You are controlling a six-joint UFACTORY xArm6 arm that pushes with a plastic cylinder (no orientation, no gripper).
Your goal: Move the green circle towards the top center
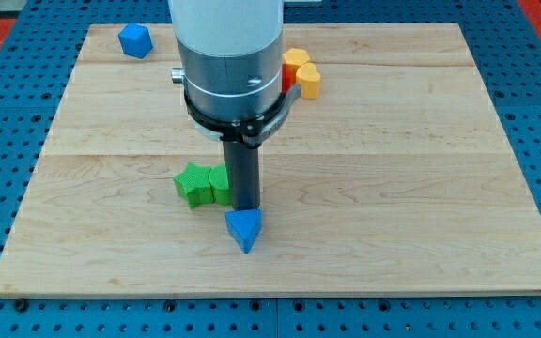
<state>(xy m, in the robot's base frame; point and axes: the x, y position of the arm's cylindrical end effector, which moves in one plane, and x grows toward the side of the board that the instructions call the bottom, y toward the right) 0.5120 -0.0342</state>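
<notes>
1. Bench (421, 188): pale wooden board on a blue perforated base
2. My tip (245, 207) stands near the board's middle, toward the near edge; it sits just right of the green blocks and just above the blue triangle (243, 228), touching or nearly touching it
3. Green pieces (202, 184) lie just left of the rod, pressed together; which one is the circle I cannot tell
4. Blue block (134, 40), faceted, at the far left corner
5. Yellow block (296, 60) and orange block (308, 82) touch each other, far centre, just right of the arm body; a sliver of red (287, 81) shows beside them
6. Pincer: none fitted, plain rod, holding nothing
</notes>
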